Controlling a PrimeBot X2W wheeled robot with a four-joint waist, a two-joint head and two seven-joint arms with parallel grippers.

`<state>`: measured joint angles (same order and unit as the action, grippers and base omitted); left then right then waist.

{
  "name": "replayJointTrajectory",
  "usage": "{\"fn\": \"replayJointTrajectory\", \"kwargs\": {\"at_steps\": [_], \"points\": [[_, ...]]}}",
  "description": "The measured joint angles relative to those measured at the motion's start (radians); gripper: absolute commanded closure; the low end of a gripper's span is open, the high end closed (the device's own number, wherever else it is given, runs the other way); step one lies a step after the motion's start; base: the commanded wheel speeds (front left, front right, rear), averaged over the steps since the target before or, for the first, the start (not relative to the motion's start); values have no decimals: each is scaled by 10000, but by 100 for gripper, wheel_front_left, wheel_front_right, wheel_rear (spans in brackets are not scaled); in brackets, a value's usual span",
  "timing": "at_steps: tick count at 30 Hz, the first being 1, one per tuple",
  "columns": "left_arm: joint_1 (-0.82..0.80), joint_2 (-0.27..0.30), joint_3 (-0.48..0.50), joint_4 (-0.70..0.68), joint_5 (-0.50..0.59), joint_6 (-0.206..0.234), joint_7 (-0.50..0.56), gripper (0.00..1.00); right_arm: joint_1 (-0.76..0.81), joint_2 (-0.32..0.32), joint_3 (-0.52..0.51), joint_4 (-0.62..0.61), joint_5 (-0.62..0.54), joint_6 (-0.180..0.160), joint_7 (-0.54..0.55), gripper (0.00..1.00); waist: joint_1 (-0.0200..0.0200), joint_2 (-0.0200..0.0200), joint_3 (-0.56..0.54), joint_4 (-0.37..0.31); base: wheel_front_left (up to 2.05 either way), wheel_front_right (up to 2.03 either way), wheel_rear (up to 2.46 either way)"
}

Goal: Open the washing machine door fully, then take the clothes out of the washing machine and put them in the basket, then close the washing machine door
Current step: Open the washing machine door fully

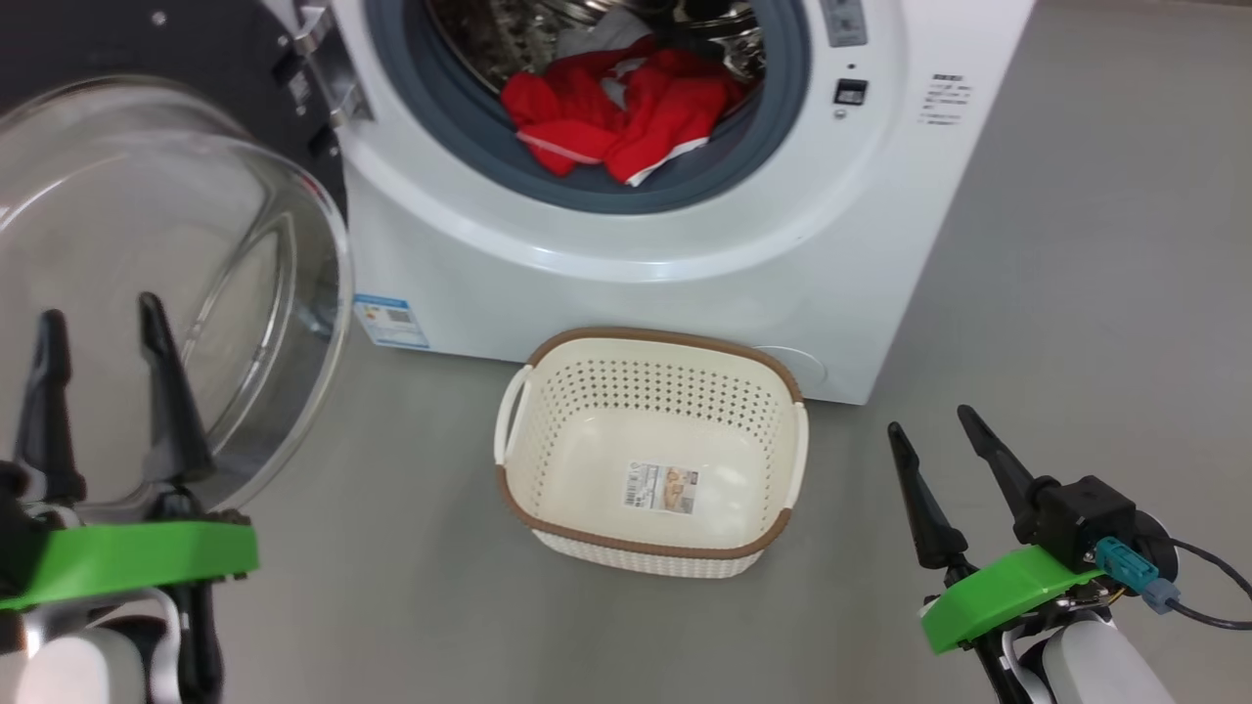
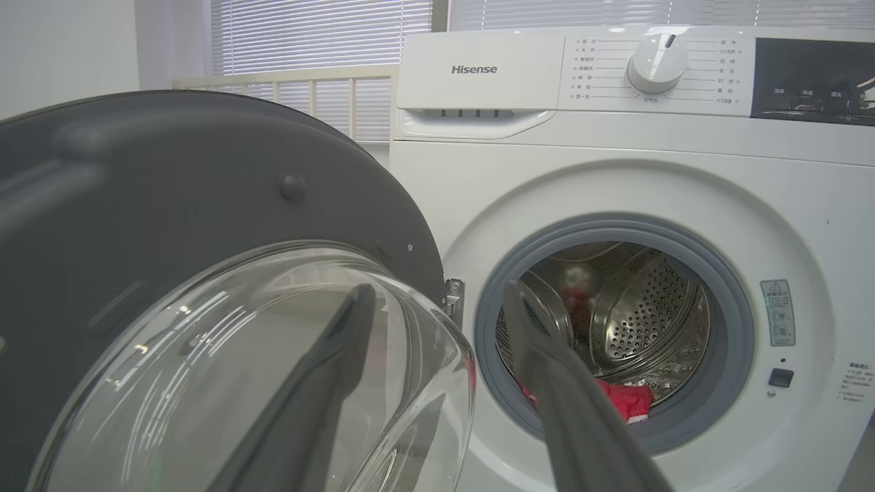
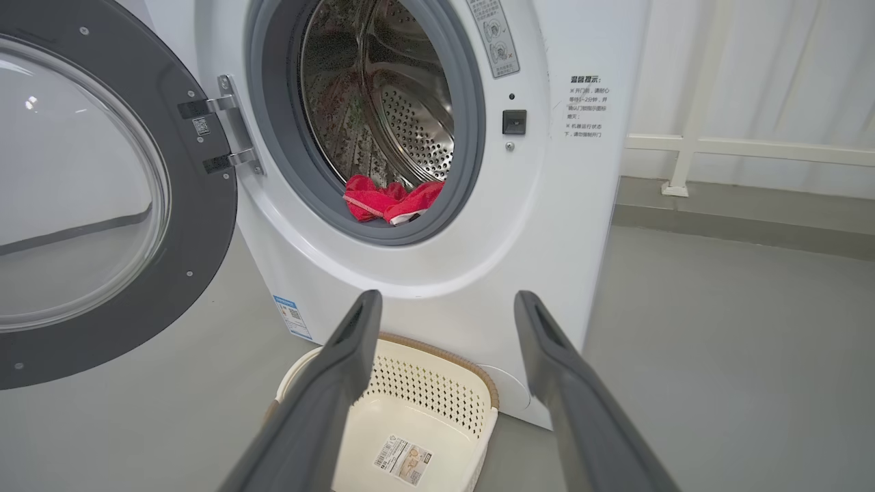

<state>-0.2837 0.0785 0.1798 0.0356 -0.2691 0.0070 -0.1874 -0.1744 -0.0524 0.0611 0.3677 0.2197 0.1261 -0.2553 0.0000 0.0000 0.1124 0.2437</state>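
The washing machine stands white ahead with its door swung wide to the left, glass bowl bulging toward me. Red clothes with white trim lie at the front of the steel drum, against the grey seal. On the floor before the machine sits the cream basket, nothing in it but a paper label. My left gripper is open, close beside the door's glass, holding nothing. My right gripper is open at the lower right, right of the basket.
Grey floor spreads to the right of the machine. A white railing and blinds stand behind. A blue sticker marks the machine's lower left front.
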Motion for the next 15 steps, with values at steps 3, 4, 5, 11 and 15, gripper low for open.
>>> {"fn": "replayJointTrajectory", "kwargs": {"at_steps": [3,4,5,11,15], "points": [[199,-2,-284,-98,470,61,-81,0,-3,2,-125,-48,61,0,0,0,0,0,-44,-334,0,0,0],[243,-31,-349,-115,472,109,-92,0,-4,2,-157,-52,121,0,0,0,0,0,-55,-455,0,0,0],[279,-40,-428,-111,474,109,-92,0,-4,2,-173,-50,205,-2,0,0,0,0,-66,-574,0,0,0],[632,-102,-807,15,134,-259,-90,0,-52,2,-169,-88,265,0,0,0,0,0,-95,-1321,0,0,0],[909,-63,-817,92,127,-341,-92,0,-173,2,-115,-293,347,-2,0,0,0,0,-96,-1795,0,0,0]]}}
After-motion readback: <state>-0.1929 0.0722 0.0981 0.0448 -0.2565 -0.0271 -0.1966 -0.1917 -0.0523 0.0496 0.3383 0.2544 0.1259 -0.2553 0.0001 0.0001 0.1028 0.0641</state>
